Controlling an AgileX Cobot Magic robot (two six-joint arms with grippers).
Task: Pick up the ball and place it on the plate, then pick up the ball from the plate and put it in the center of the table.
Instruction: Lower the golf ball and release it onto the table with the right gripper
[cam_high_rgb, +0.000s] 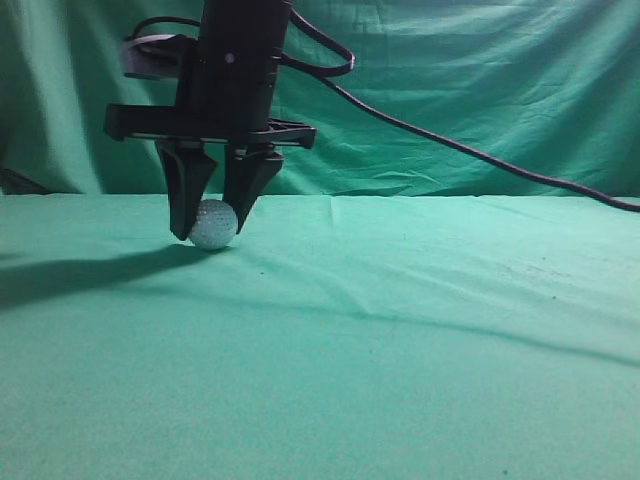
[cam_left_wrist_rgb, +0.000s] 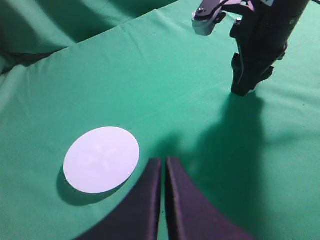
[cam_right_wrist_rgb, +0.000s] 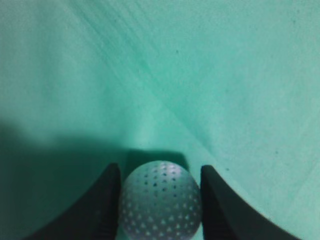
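Observation:
The white dimpled ball (cam_high_rgb: 213, 224) rests on the green table (cam_high_rgb: 400, 330), left of middle in the exterior view. My right gripper (cam_high_rgb: 212, 236) comes straight down over it, and its two black fingers press the ball's sides. The right wrist view shows the ball (cam_right_wrist_rgb: 160, 205) filling the gap between the jaws (cam_right_wrist_rgb: 160, 167). A round white plate (cam_left_wrist_rgb: 101, 159) lies flat and empty on the cloth in the left wrist view. My left gripper (cam_left_wrist_rgb: 163, 161) hovers beside the plate, shut and empty. The right arm (cam_left_wrist_rgb: 257, 50) stands at that view's top right, where the ball is hidden.
A black cable (cam_high_rgb: 470, 150) runs from the right arm across the dark green curtain backdrop (cam_high_rgb: 480, 90). The arm's shadow (cam_high_rgb: 80, 275) lies over the cloth to the left. The plate does not show in the exterior view.

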